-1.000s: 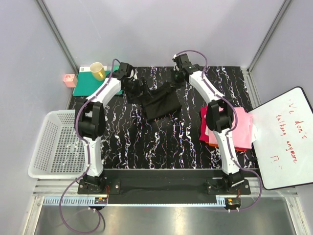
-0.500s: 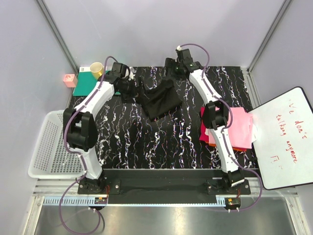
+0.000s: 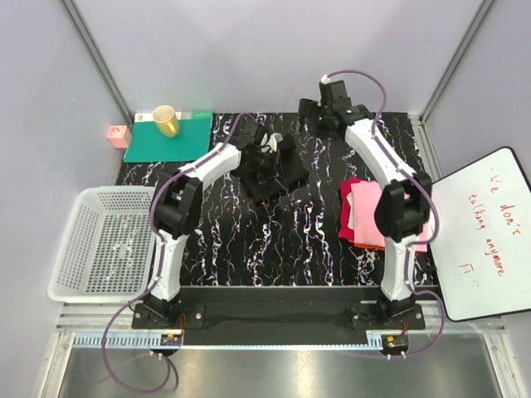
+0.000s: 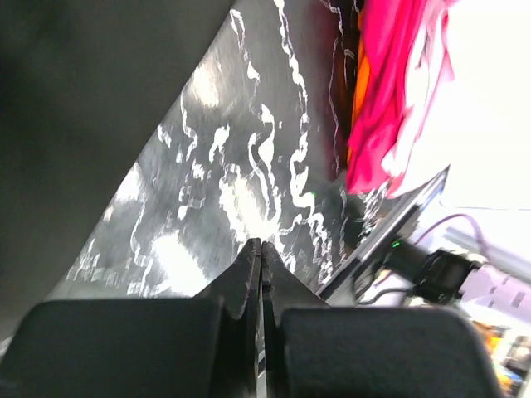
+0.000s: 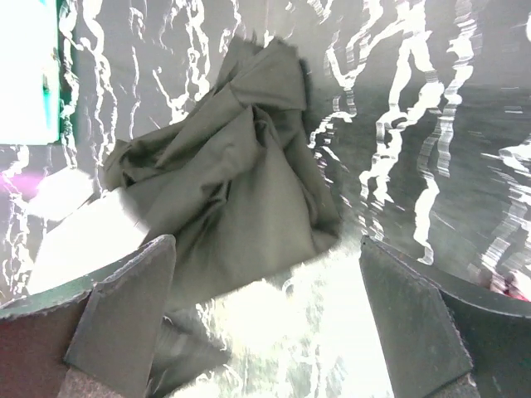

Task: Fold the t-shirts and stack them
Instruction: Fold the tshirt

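Note:
A black t-shirt (image 3: 280, 178) lies crumpled on the marbled table at the back centre; its lettering does not show. My left gripper (image 3: 272, 164) is over the shirt's left part, jaws shut with nothing visible between them (image 4: 261, 246). In the left wrist view dark cloth fills the upper left. My right gripper (image 3: 309, 116) hangs behind and to the right of the shirt, open (image 5: 265, 245), and the rumpled shirt (image 5: 232, 174) lies beyond its fingertips. Folded pink, red and orange t-shirts (image 3: 365, 211) are stacked at the right, partly under the right arm, and show again (image 4: 390, 83).
A white basket (image 3: 99, 240) stands at the table's left edge. A green mat (image 3: 170, 143) with a yellow cup (image 3: 166, 121) lies at the back left, and a small pink box (image 3: 118, 135) sits beside it. A whiteboard (image 3: 481, 232) lies at the right.
The right gripper opened, let go of the black shirt and drew back to the right. The left arm swung right onto the shirt and its jaws closed. The shirt has slumped into a heap.

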### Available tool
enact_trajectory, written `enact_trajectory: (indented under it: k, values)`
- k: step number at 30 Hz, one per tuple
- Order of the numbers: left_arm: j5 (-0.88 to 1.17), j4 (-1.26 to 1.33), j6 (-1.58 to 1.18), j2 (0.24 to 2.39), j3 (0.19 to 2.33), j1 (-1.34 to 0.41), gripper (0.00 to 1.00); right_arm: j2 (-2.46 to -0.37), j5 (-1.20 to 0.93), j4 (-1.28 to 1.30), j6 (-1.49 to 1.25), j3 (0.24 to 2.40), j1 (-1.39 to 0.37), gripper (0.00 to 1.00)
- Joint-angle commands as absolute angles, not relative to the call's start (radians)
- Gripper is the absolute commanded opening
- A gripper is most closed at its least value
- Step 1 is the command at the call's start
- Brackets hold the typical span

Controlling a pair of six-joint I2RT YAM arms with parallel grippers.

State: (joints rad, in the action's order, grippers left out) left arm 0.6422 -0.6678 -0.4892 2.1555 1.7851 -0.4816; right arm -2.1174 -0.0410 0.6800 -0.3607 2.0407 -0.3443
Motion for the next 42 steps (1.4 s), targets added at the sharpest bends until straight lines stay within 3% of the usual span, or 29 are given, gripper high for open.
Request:
enact_trajectory:
  k: [1,11,20,26,28,35,42]
  values:
    - [0.732,-0.502,-0.652,2.227,1.845,-0.459,0.00,-1.930,0.064,0.644,-0.327,1.926,-0.330,1.00]
    - [0.543,-0.672,-0.630,2.441,2.219,-0.367,0.00,-1.761,0.092,0.646,-0.285,1.781,-0.293,1.00]
    - [0.321,-0.706,-0.621,2.480,2.290,-0.236,0.00,-1.726,0.060,0.660,-0.270,1.733,-0.279,1.00]
    - [0.394,-0.701,-0.626,2.557,2.443,-0.180,0.00,-1.712,0.014,0.673,-0.293,1.700,-0.279,1.00]
    - [0.408,-0.675,-0.598,2.508,2.431,-0.181,0.00,-1.713,0.002,0.675,-0.299,1.681,-0.279,1.00]
    - [0.521,-0.514,-0.618,2.229,2.097,-0.192,0.00,-1.744,-0.087,0.669,-0.319,1.643,-0.279,1.00]
    - [0.640,-0.502,-0.638,2.261,2.022,-0.248,0.00,-1.836,-0.173,0.663,-0.362,1.689,-0.279,1.00]
